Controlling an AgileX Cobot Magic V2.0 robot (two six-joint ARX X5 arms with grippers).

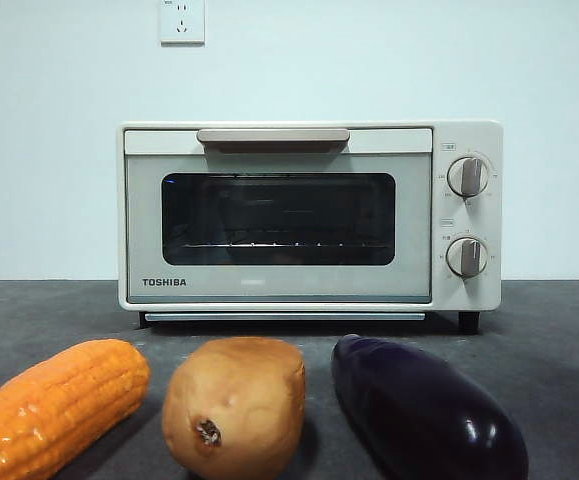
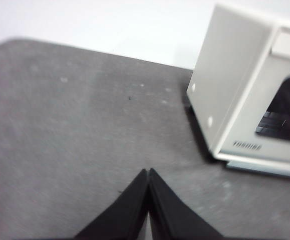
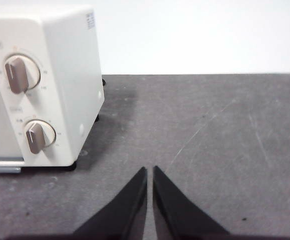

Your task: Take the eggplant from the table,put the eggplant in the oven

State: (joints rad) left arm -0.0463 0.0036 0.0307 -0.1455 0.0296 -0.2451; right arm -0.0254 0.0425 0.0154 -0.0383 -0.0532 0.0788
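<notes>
Eggplant (image 1: 424, 415) lies on the desk (image 1: 549, 330) in front of the oven (image 1: 309, 215), w/ a potato (image 1: 234, 405) just beside it and a corn cob (image 1: 54, 410) on the potato's far side; none of the three touches the oven, whose door is closed (dark window, two knobs at one end). Left gripper (image 2: 149, 172) hangs over bare desk near the oven's plain side, jaws pressed together. Right gripper (image 3: 150, 170) sits over bare desk by the knob side, jaws nearly together w/ a thin gap, holding nothing.
</notes>
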